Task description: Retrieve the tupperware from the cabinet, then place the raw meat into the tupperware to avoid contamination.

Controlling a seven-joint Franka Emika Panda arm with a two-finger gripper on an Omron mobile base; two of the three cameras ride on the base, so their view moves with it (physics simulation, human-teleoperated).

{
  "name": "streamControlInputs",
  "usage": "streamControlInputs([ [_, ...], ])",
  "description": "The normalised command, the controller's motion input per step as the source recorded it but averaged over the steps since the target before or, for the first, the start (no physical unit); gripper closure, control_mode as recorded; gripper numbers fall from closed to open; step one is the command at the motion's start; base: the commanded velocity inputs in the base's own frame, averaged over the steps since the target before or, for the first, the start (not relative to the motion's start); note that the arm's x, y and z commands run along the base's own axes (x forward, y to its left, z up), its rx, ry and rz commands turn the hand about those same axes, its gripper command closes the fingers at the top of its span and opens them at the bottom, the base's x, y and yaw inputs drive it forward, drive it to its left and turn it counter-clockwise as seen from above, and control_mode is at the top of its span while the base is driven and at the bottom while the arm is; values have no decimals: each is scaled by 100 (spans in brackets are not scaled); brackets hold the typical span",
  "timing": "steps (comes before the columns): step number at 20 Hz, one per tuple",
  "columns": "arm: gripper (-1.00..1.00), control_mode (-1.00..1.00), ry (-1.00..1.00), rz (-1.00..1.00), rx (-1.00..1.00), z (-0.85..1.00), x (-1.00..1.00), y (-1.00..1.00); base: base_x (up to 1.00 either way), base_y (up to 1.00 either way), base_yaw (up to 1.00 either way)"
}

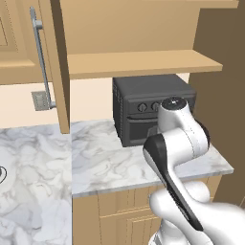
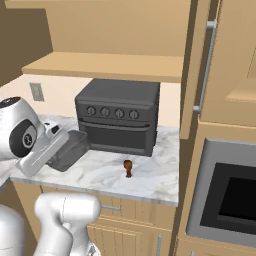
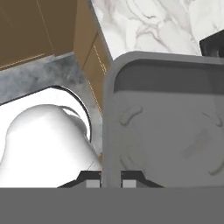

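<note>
- The tupperware (image 2: 69, 150), a small dark grey tub with sloped walls and a rim, is tilted above the left end of the marble counter (image 2: 150, 180), just in front of the toaster oven's lower left corner.
- In the hand view the tupperware (image 3: 170, 118) shows its rim and ribbed inner floor up close, with the rim's near edge running down between the two dark fingertips (image 3: 92, 179).
- The tool (image 3: 111, 180) is narrowed on that rim, one finger on each side of the tub's wall, so it is holding the tupperware.
- The raw meat (image 2: 128, 168), a tiny reddish-brown drumstick piece, stands on the counter to the right of the tub and apart from it, in front of the toaster oven.
- The toaster oven (image 2: 120, 120), big and dark grey with a row of knobs, sits at the back of the counter under an open shelf (image 2: 110, 65).
- The cabinet (image 2: 227, 60) has its panelled door (image 1: 57, 62) swung open, its long grey bar handle (image 1: 42, 57) upright.
- A grey wall outlet (image 1: 40, 100) sits on the backsplash below that handle.
</note>
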Motion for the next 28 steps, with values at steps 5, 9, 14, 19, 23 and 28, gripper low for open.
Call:
streamControlInputs([
  [5,100,-100,0,13,0,-42,27,18,0,0,0],
  [9,100,-100,-5,10,-1,-49,29,8,0,0,0],
  [14,100,-100,0,6,0,-38,34,0,0,0,0],
  [19,100,-100,1,5,1,-32,39,0,0,0,0],
  [23,100,-100,7,6,1,-34,45,0,0,0,0],
  [28,100,-100,4,8,1,-37,41,0,0,0,0],
])
